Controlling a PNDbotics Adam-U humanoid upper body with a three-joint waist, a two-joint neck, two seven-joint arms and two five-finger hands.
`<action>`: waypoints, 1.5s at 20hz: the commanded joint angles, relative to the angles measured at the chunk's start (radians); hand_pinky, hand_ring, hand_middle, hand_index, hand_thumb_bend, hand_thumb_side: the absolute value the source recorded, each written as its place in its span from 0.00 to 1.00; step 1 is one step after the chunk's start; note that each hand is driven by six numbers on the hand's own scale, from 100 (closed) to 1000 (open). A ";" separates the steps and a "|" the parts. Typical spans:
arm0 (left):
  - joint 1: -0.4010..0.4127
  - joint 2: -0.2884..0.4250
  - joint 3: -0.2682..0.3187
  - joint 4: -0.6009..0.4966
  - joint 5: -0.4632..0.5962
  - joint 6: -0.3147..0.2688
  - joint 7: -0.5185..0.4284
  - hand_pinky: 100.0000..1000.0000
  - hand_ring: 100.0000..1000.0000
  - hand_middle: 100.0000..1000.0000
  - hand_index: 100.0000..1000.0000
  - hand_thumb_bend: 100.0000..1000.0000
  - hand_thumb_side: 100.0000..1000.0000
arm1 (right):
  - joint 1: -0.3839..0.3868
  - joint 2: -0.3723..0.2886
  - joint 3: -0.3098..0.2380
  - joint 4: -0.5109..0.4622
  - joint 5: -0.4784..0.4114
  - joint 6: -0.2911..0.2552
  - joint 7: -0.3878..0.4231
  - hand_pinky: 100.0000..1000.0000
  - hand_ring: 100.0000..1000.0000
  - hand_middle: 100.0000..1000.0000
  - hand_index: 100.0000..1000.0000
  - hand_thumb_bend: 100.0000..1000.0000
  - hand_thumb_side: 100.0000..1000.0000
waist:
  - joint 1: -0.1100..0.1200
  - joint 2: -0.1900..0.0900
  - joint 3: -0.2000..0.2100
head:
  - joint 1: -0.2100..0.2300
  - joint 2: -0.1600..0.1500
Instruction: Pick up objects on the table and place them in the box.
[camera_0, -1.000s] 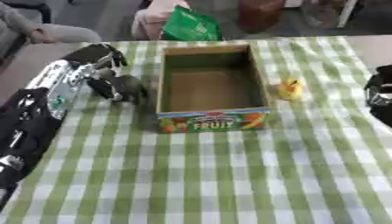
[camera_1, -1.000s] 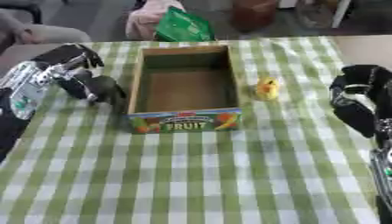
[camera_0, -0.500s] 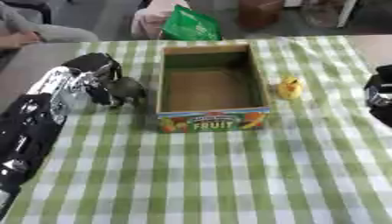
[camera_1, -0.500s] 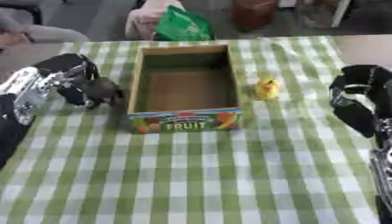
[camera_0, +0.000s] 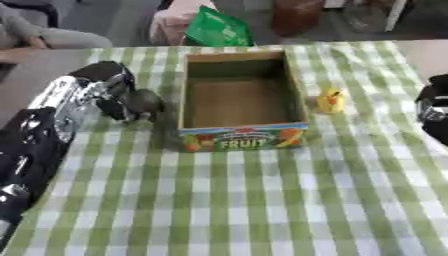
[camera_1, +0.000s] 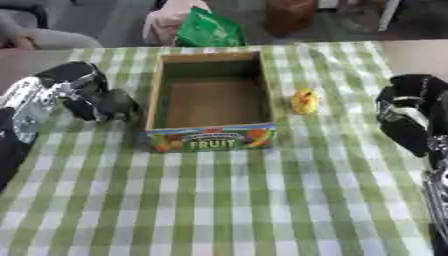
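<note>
Cardboard box (camera_0: 242, 100), open-topped and empty, at the upper centre of a green-and-white checked counter (camera_0: 262, 200)

Box is rectangular with plain brown walls and a printed front panel reading FRUIT. Left hand (camera_0: 112, 89), glossy black and silver, reaches in from the left edge with its fingers curled round a small dark rounded object (camera_0: 144, 102) just left of the box. Small yellow rounded toy (camera_0: 331, 100) sits just right of the box. Right hand (camera_1: 409, 112) rests at the right edge; whether it is spread or closed cannot be told
</note>
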 joint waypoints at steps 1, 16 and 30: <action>-0.049 0.051 0.023 -0.069 0.016 0.008 0.005 0.60 0.41 0.22 0.42 0.43 0.08 | -0.010 -0.013 -0.004 -0.008 -0.004 0.000 0.000 0.60 0.62 0.51 0.62 0.00 0.00 | -0.001 -0.022 0.001 | -0.001 -0.004; -0.159 -0.062 -0.061 -0.155 0.010 -0.055 -0.021 0.61 0.43 0.23 0.43 0.46 0.08 | -0.019 -0.001 0.018 -0.005 -0.007 -0.005 0.023 0.60 0.62 0.51 0.62 0.00 0.00 | -0.005 -0.036 -0.035 | 0.026 -0.001; -0.106 -0.217 -0.122 -0.040 -0.035 -0.107 0.018 0.64 0.53 0.43 0.61 0.53 0.08 | -0.032 0.012 0.028 -0.006 -0.009 -0.008 0.035 0.60 0.62 0.51 0.62 0.00 0.00 | -0.012 -0.027 -0.056 | 0.035 -0.017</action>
